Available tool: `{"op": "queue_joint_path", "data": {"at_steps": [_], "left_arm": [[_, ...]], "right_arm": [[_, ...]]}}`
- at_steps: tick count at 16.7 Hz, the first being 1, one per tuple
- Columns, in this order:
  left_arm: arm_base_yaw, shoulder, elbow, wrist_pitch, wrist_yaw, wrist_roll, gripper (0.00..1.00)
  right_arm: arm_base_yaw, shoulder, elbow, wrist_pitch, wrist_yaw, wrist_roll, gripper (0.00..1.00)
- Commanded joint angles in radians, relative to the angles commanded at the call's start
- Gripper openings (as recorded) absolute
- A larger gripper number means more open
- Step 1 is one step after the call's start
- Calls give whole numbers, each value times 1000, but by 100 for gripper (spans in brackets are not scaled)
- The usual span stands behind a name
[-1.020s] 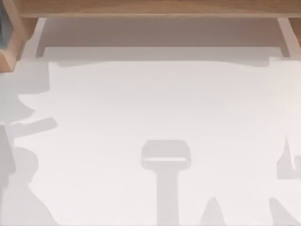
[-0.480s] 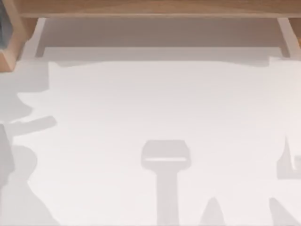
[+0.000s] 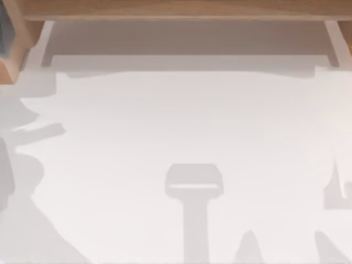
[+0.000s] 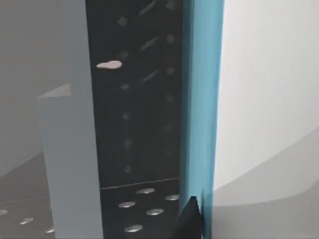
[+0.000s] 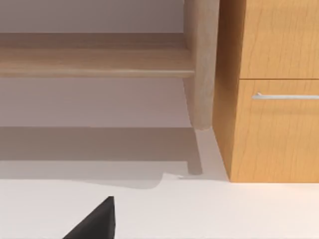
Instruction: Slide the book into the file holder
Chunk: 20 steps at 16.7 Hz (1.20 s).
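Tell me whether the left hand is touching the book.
Touching, it seems: in the left wrist view, the dark fingertip of the left hand lies directly against the lower edge of the upright light-blue book, with no gap visible between them.

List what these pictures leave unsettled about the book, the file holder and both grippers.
- Book: the left wrist view crops its blue cover at the frame edges; its full outline is unseen.
- File holder: cut off by the top view's left edge, so the slot is hidden.
- Left gripper: one dark fingertip shows by the book; grip unclear.
- Right gripper: one fingertip at the right wrist view's edge; opening unclear.
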Motion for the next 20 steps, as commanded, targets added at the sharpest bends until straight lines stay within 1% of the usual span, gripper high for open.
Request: {"op": "queue_joint_path", "data": {"at_steps": [1, 14, 15, 20], "left_arm": [[0, 0, 0, 0, 0, 0, 0], [0, 0, 0, 0, 0, 0, 98], [0, 0, 0, 0, 0, 0, 100], [0, 0, 0, 0, 0, 0, 100]], "right_arm": [[0, 0, 0, 0, 0, 0, 100], [0, 0, 0, 0, 0, 0, 100], [0, 0, 0, 0, 0, 0, 100], [0, 0, 0, 0, 0, 0, 100]]}}
